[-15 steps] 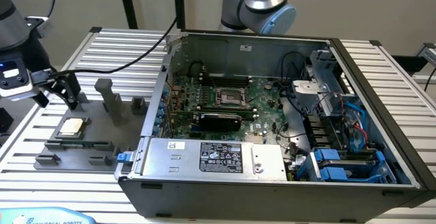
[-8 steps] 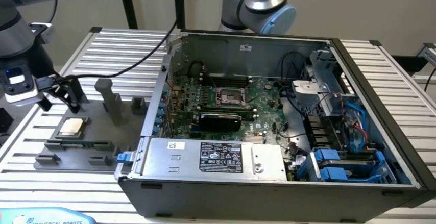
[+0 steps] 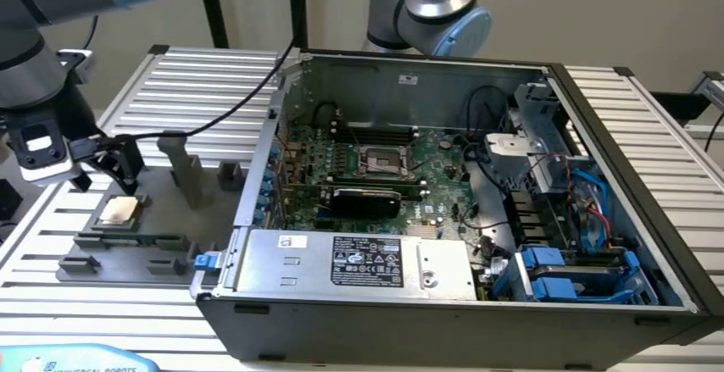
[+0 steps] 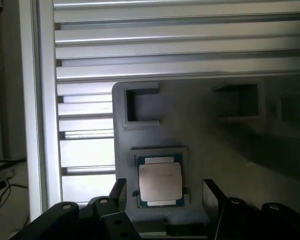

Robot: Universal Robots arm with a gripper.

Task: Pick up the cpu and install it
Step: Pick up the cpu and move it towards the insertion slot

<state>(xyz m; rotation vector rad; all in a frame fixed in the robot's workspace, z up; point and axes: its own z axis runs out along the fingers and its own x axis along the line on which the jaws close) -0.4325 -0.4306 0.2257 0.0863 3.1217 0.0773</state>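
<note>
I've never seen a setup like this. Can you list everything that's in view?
table: one, silver slatted metal, under everything
computer case: one, dark grey, open, on the exterior view's right
motherboard: one, green, inside the case
power supply: one, silver with a black label, at the case's near side
drive holders: at least two, blue, in the case's near corner
fixture: one, grey, on the table at the exterior view's left
cpu: one, silvery top, lying in the fixture
memory stick: one, green, in the fixture near the cpu
second arm: one, silver and pale blue, behind the case
robot arm: one, grey and pale blue, above the fixture
gripper: one, black, open, over the cpu
</note>
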